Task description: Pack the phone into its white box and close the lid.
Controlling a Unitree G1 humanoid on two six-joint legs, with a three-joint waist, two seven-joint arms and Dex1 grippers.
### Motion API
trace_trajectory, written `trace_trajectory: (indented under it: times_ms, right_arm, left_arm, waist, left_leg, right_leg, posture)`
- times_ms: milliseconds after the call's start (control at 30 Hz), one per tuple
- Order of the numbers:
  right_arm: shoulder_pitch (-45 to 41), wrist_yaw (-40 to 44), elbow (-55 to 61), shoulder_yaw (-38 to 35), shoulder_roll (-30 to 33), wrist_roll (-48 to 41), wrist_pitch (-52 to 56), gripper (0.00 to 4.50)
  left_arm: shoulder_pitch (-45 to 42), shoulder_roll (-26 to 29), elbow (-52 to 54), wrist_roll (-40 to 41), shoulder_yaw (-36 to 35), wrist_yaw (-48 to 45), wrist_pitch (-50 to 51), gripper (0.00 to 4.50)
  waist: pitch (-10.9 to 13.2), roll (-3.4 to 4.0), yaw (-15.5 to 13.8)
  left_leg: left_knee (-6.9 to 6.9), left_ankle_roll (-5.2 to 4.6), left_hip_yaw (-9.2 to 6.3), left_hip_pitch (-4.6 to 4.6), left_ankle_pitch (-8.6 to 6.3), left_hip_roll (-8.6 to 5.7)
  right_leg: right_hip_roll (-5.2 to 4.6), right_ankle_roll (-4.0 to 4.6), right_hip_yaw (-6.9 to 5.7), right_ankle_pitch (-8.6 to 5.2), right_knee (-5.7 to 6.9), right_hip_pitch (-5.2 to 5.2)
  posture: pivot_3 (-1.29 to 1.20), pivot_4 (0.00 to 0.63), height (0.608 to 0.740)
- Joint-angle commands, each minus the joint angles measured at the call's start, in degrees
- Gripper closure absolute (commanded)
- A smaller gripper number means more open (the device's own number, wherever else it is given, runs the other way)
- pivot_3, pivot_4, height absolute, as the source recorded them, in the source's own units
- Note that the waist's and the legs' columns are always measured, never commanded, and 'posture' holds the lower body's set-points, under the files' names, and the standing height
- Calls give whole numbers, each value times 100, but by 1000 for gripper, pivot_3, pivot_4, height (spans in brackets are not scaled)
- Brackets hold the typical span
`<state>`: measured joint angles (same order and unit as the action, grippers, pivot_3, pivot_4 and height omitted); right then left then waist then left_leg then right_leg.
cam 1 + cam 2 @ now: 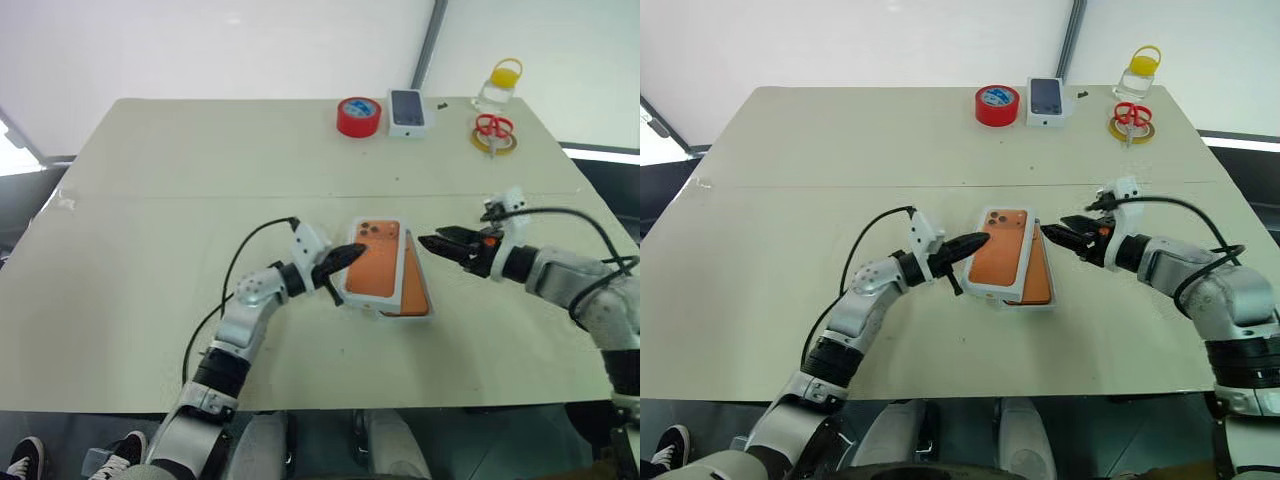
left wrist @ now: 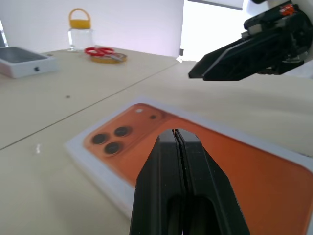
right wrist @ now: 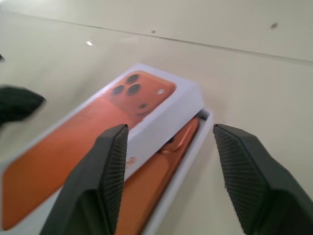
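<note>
Lid askew over phone in white box

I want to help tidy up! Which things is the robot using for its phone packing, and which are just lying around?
Using:
the lid
the phone
the white box

Lying around:
red tape roll
smaller white box
scissors
jar with yellow lid
</note>
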<state>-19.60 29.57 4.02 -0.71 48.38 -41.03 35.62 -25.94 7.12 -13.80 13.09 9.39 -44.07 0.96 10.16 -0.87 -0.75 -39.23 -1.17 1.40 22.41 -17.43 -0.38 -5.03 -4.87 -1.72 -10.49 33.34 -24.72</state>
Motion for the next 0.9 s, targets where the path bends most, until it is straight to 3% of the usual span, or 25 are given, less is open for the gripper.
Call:
trace_trajectory:
  times_ms: [33, 100, 133, 267, 500, 900]
  right_arm:
    - [-8, 68, 60, 259, -50, 1155, -863, 3431]
    - [-29, 14, -28, 399, -83, 1688, -1150, 4349]
    - [-37, -29, -46, 371, -195, 1761, -1162, 4442]
    - [31, 96, -32, 431, -342, 2226, -1380, 4442]
    - [111, 537, 221, 314, -549, 2154, -1036, 4442]
    - [433, 977, 563, 179, -312, 2512, -1065, 4442]
  left_arm:
    - [-241, 89, -107, -103, -181, 265, 33, 4500]
    - [-331, 117, -276, -174, -210, 389, 49, 4500]
    - [-419, 115, -403, -239, -214, 475, 65, 4500]
    - [-684, 126, -949, -552, -52, 623, 147, 4500]
    - [-864, 115, -1550, -1027, 346, 501, 312, 4500]
    - [-778, -275, -808, -799, 501, -6, 635, 4500]
  waist:
    - [0, 0, -7]
    - [0, 0, -9]
    - [0, 0, -10]
    - [1, -2, -10]
    - [1, -2, -6]
    - [0, 0, -9]
  left_leg:
    - [0, 0, 0, 2, 0, -3]
    - [-2, 1, 2, 2, 0, -8]
    - [-3, 1, 2, 1, 0, -11]
    - [-3, 1, 1, 1, 1, -14]
    - [-2, 1, 0, -2, 0, -13]
    - [-3, 1, 1, 0, 1, -22]
  right_leg:
    - [-2, -5, 0, 4, -2, 0]
    - [-6, -5, 1, 4, -2, 1]
    - [-9, -4, 2, 5, -2, 2]
    - [-11, -4, 1, 6, -3, 4]
    - [-10, -13, 1, 11, -2, 5]
    - [-22, 3, 1, 7, -5, 6]
  posture:
    - [0, 150, 740]
    - [0, 150, 740]
    - [0, 150, 740]
    - [0, 150, 740]
    - [0, 150, 740]
    - [0, 150, 740]
